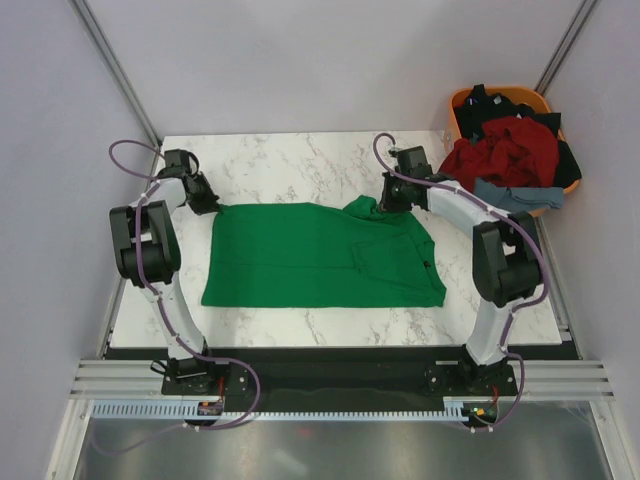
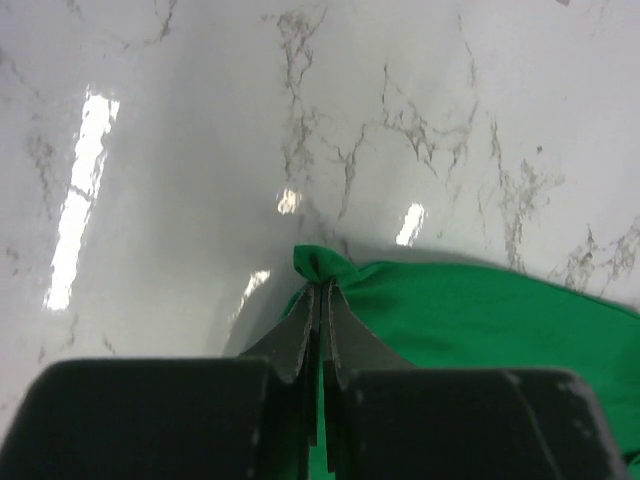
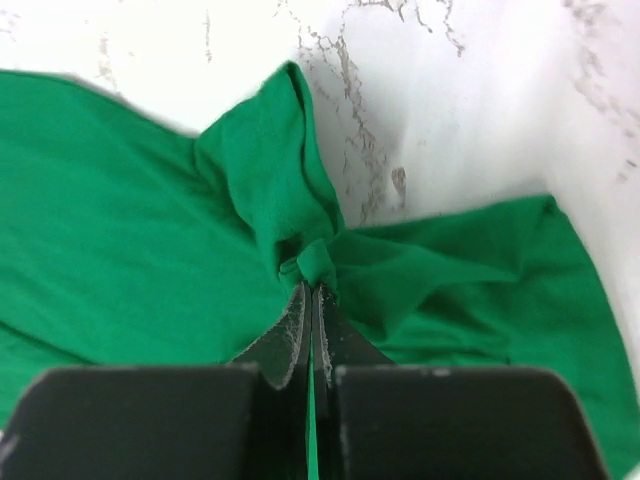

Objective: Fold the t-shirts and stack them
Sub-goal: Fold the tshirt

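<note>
Both arms pinching the green shirt [image 1: 320,255] at its far corners

It's spread flat on the marble table [image 1: 290,165]. The left fingers [image 2: 295,335] are clamped on a little bunch of cloth at the far left corner, and the right fingers [image 3: 285,340] are clamped on a bunched fold at the far right. The red, black and grey-blue shirts [image 1: 505,150] are heaped in the orange basket [image 1: 458,101] by the table's far right corner.

The left arm [image 1: 150,245] and right arm [image 1: 505,262] share white tubular links and bulky black joint housings, a purple cable [image 1: 112,155] running from each base at 6 o'clock toward 12, while the left gripper [image 2: 322,288] and right gripper [image 3: 310,290] have dark grey wedge-shaped fingers [image 2: 298,335].
</note>
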Available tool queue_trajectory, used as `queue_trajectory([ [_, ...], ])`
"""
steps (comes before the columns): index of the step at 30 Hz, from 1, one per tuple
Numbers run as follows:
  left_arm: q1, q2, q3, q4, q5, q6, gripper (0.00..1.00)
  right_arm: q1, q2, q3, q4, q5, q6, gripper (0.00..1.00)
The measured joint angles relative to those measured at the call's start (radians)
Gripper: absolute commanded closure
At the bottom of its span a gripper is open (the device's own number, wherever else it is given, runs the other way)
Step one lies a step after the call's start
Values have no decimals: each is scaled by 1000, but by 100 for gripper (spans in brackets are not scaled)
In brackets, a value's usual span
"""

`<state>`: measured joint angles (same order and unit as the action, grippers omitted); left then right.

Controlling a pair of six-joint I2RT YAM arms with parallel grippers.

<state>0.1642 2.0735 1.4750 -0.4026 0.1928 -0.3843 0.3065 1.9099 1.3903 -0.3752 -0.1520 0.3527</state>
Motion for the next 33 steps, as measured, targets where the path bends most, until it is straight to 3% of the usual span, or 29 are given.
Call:
queue_trajectory([
  [12, -2, -348, -163, -26, 19, -11, 98, 0, -341, -259, -4, 26, 1, 100],
  [22, -2, -445, -347, -47, -2, -11, 98, 0, -561, -391, -59, 51, 14, 100],
  [33, -2, -546, -422, -61, -64, -10, 98, 1, -734, -496, -117, 74, 30, 100],
])
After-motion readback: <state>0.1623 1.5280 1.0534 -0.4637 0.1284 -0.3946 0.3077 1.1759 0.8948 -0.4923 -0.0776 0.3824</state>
